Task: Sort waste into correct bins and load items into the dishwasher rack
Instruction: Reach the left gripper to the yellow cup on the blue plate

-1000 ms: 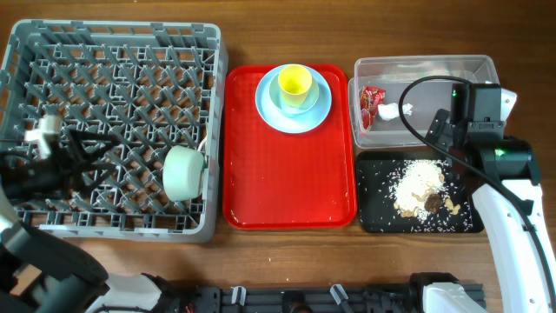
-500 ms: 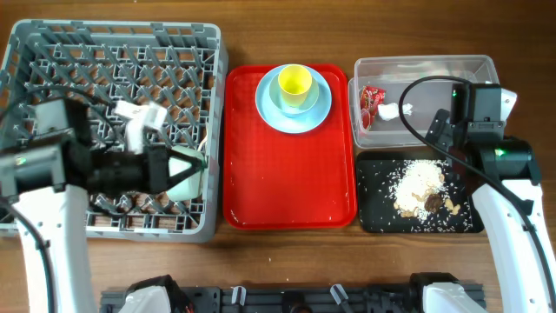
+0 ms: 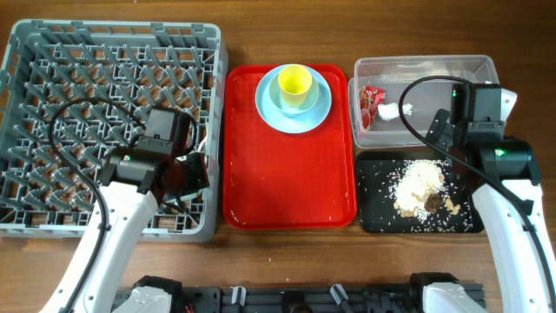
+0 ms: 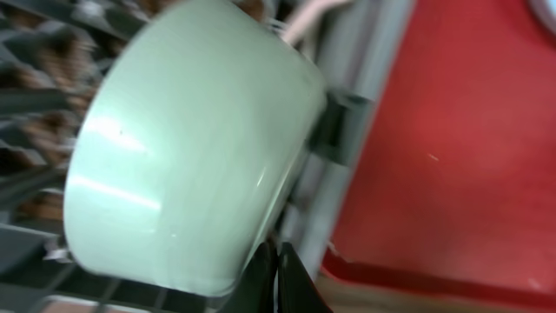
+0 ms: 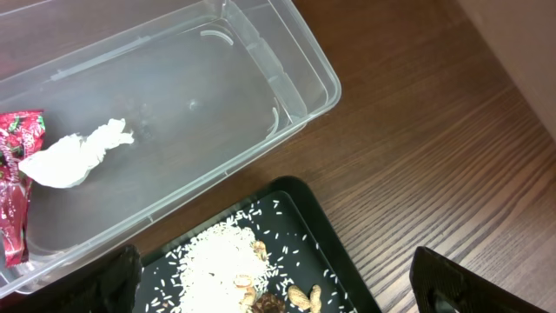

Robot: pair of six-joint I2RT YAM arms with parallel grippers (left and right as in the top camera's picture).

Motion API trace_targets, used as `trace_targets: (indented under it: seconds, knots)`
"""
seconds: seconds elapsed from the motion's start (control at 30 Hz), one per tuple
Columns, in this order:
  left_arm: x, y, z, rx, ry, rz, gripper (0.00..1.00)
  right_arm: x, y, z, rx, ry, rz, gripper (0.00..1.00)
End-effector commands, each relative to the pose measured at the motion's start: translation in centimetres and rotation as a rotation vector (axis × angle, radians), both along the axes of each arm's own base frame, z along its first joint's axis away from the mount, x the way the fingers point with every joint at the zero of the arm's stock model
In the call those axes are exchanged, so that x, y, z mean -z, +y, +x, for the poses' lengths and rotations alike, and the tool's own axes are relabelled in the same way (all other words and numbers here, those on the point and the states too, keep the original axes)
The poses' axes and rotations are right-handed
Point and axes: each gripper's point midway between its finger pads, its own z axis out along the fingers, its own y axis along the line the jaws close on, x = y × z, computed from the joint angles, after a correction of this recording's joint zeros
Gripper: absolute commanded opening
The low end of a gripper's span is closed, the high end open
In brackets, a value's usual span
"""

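Note:
The grey dishwasher rack (image 3: 113,30) fills the left of the table. My left gripper (image 3: 189,174) hangs over its near right corner and hides the pale green bowl from above. In the left wrist view that bowl (image 4: 191,148) stands on its side against the rack wall (image 4: 365,113), and my left gripper (image 4: 278,280) is shut beside its rim with nothing between the fingers. The light blue plate (image 3: 323,109) holds a light blue bowl and the yellow cup (image 3: 295,83). My right gripper (image 5: 280,285) hangs open above the black tray (image 5: 300,213).
The plate sits at the far end of the red serving tray (image 3: 291,183). The clear tub (image 3: 434,65) holds a red wrapper (image 3: 372,103) and a white tissue (image 3: 395,111). Rice crumbs (image 3: 419,181) with brown bits lie in the black tray (image 3: 378,217). A white utensil handle (image 4: 308,13) pokes up in the rack.
My left arm has swung from the rack's left side to its near right corner by the green bowl, and its gripper has gone from open to shut. The right arm has not moved.

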Motion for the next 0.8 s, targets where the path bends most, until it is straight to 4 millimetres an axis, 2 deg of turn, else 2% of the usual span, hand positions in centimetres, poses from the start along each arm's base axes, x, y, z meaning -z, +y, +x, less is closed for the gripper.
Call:
trace_targets:
  seconds: [0.0,0.03,0.13,0.17,0.23,0.27,0.3,0.33,0.4,0.47,0.53,0.57,0.6,0.63,0.7,0.73,0.77]
  knots:
    - [0.0,2.9,0.4,-0.124,-0.034,0.15,0.09,-0.7,-0.3,0.2,0.009,-0.016,-0.013,1.0]
    - [0.0,3.3,0.5,-0.169,-0.04,0.166,0.13,-0.7,-0.3,0.2,0.008,-0.016,-0.013,1.0]
    - [-0.3,3.3,1.0,-0.174,-0.062,0.162,0.11,-0.7,-0.3,0.2,0.009,-0.016,-0.013,1.0]
    - [-0.8,3.2,1.5,-0.182,-0.081,0.154,0.1,-0.7,-0.3,0.2,0.009,-0.016,-0.013,1.0]
    - [-3.3,2.8,3.1,-0.199,-0.154,0.126,0.12,-0.7,-0.3,0.2,0.009,-0.016,-0.013,1.0]
    - [-5.4,2.4,4.2,-0.202,-0.212,0.1,0.13,-0.7,-0.3,0.2,0.008,-0.016,-0.013,1.0]
    - [-8.2,1.0,5.7,-0.184,-0.286,0.017,0.16,-0.7,-0.3,0.2,0.009,-0.016,-0.013,1.0]
    - [-11.7,-1.8,7.4,-0.126,-0.374,-0.121,0.19,-0.7,-0.3,0.2,0.008,-0.016,-0.013,1.0]
    - [-17.4,-5.0,9.5,-0.053,-0.456,-0.236,0.19,-0.7,-0.3,0.2,0.009,-0.016,-0.013,1.0]
    - [-20.2,-7.2,11.2,0.016,-0.463,-0.252,0.22,-0.7,-0.3,0.2,0.009,-0.016,-0.013,1.0]
    - [-19.6,-11.1,14.5,0.077,-0.412,-0.251,0.26,-0.7,-0.3,0.2,0.009,-0.016,-0.013,1.0]
    - [-17.6,-13.4,16.8,0.105,-0.39,-0.252,0.25,-0.7,-0.3,0.2,0.008,-0.016,-0.013,1.0]
    - [-15.7,-15.0,17.8,0.128,-0.365,-0.252,0.24,-0.7,-0.3,0.2,0.009,-0.016,-0.013,1.0]
    - [-13.2,-17.6,18.9,0.188,-0.336,-0.258,0.2,-0.7,-0.3,0.2,0.009,-0.016,-0.013,1.0]
    - [-8.5,-23.5,20.7,0.365,-0.348,-0.241,0.18,-0.7,-0.3,0.2,0.008,-0.016,-0.013,1.0]
    - [-6.1,-25.4,21.5,0.387,-0.364,-0.193,0.18,-0.7,-0.3,0.2,0.009,-0.016,-0.013,1.0]
    - [-4.4,-25.8,22.2,0.379,-0.375,-0.134,0.18,-0.7,-0.3,0.2,0.009,-0.016,-0.013,1.0]
